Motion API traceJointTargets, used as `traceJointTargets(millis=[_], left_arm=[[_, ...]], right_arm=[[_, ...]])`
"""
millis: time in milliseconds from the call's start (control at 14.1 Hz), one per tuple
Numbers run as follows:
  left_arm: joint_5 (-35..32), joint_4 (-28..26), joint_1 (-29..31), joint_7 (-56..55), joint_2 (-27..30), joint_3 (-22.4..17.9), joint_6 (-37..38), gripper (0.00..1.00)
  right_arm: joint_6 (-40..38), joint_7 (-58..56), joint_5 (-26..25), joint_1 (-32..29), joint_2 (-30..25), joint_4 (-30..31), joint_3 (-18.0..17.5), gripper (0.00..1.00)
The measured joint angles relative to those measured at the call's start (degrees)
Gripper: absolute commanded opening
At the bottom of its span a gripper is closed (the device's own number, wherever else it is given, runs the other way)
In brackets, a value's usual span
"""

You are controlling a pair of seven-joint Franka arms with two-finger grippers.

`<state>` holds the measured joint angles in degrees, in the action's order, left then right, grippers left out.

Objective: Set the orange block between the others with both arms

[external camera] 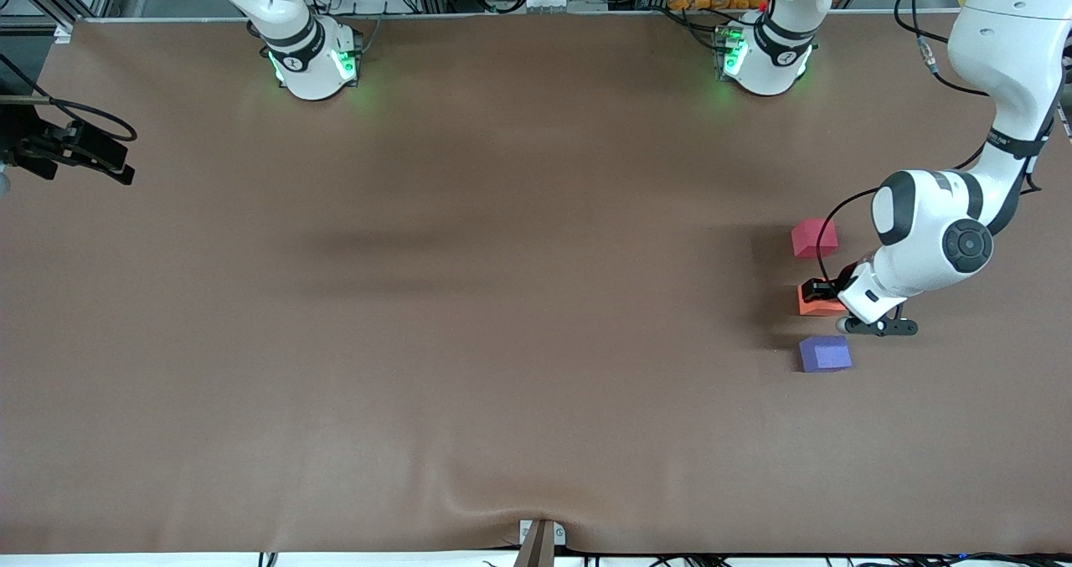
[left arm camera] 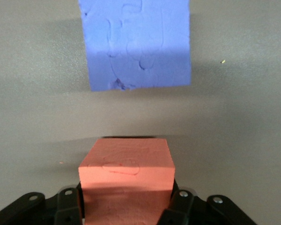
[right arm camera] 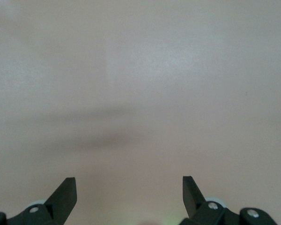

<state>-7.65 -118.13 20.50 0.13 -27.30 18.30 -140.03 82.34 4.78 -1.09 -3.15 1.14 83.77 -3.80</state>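
Observation:
The orange block is at table level between the pinkish-red cube and the purple cube, in line with both, near the left arm's end of the table. My left gripper is shut on the orange block, with a black finger pressed on each side. I cannot tell whether the block touches the table. My right gripper is open over bare brown table, with nothing between its fingers. It shows in the front view.
The brown table stretches wide toward the right arm's end. My black right gripper with cables juts in at that end's edge. The left arm's white elbow hangs beside the cubes.

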Motion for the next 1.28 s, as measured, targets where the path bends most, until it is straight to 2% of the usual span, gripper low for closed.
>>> traceJointTargets(millis=[426,497,568,639,710,1278], left_arm=[[0.00,0.28,0.03,0.00,-1.04,-0.08,0.00,0.00],[0.00,0.61,0.14,0.00,-1.51,-0.15,0.01,0.18],[0.00,0.89,0.20,0.00,-1.58,-0.13,0.17,0.47],[-0.03,1.08,0.20,-0.02,-1.69,-0.18,0.17,0.83],[-0.03,1.20,0.19,-0.26,-1.80,-0.19,0.18,1.00],[-0.10,3.64,0.09,-1.52,-3.06,-0.12,1.45,1.00]], right_arm=[[0.02,0.00,-0.04,-0.02,0.00,0.00,0.00,1.00],[0.03,0.00,-0.05,-0.03,0.00,0.00,0.02,1.00],[0.03,0.00,-0.05,-0.03,0.00,0.00,0.02,1.00],[0.03,0.00,-0.05,-0.04,0.00,0.00,0.03,1.00],[0.03,0.00,-0.05,-0.04,0.00,0.00,0.03,1.00],[0.04,0.00,-0.05,-0.05,0.00,-0.02,0.04,1.00]])
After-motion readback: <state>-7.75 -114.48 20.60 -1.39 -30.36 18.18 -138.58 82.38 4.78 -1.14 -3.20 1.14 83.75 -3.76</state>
